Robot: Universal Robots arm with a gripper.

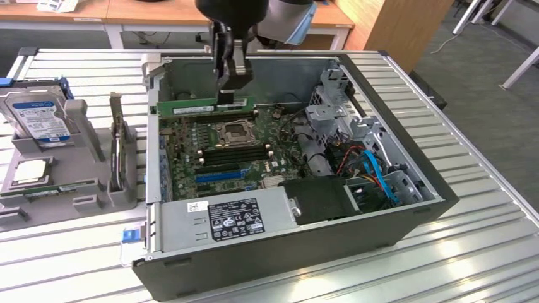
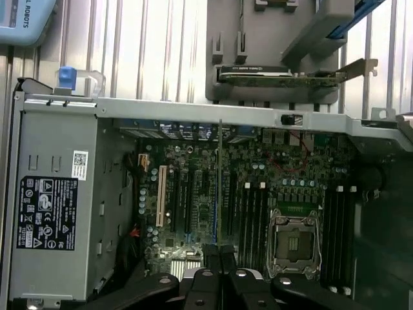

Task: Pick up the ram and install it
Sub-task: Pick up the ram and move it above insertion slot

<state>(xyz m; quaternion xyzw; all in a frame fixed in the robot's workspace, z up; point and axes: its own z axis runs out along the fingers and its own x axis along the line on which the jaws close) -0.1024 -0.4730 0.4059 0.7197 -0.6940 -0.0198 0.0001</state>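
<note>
Nearest the camera in the exterior view, the grey sheet-metal power supply is lying along the near edge of the open case, which is resting on the ribbed metal tabletop. The supply is wearing a black label crowded with white marks too fine for me to read, and a small white sticker beside it. Behind it the dark green motherboard is showing a square steel CPU socket, long black slots and one blue slot. Blue cables are curling near the case's edge on the exterior view's right. On the tabletop's edge at the exterior view's left, a grey moulded fixture is carrying a hard drive with a blue-and-white label and an expansion card standing on edge. Above the middle of the motherboard, my gripper is pinching the ram by its upper edge, fingers closed tight on it. The thin green stick is hanging level, well short of the case's far wall. My wrist view is giving what the exterior view is not: the ram edge-on as a thin line running out from my gripper, a white slot, and the word "ROBOTS" on a pale blue cover.
</note>
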